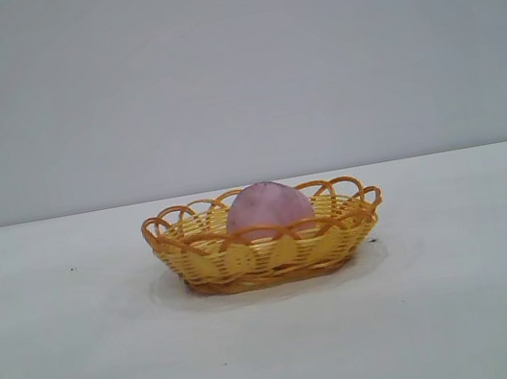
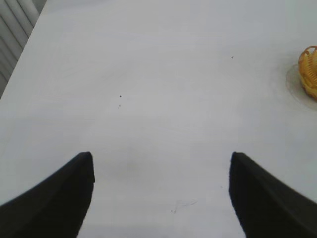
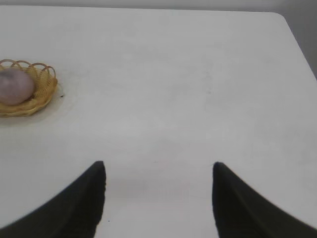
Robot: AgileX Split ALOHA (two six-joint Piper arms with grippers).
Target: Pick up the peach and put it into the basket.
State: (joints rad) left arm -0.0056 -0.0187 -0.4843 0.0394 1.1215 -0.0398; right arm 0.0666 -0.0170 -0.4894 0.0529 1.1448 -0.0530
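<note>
The peach is sitting inside the basket, just below the middle of the exterior view, its rounded top showing above the looped orange rim and its lower part hidden behind the woven wall. The basket is resting on the white table, with bare surface all around it. Neither arm is showing in the exterior view. In the left wrist view the left gripper is hanging over empty table at the bottom of the frame, its two dark fingers spread wide with nothing between them, and only an edge of the basket is peeking in at the upper right of that frame. In the right wrist view the right gripper is likewise sitting at the bottom of the frame with its fingers spread and empty, well apart from the basket and peach at the left edge. Judging by how things lie, the placing is looking done. The peach is appearing matte and smooth-skinned, probably light and somewhat yielding, so it should not be slipping much; were it to be lifted again, the widest part across its middle, reached from above the rim, would be the sensible hold. The basket is looking light and easily nudged.
</note>
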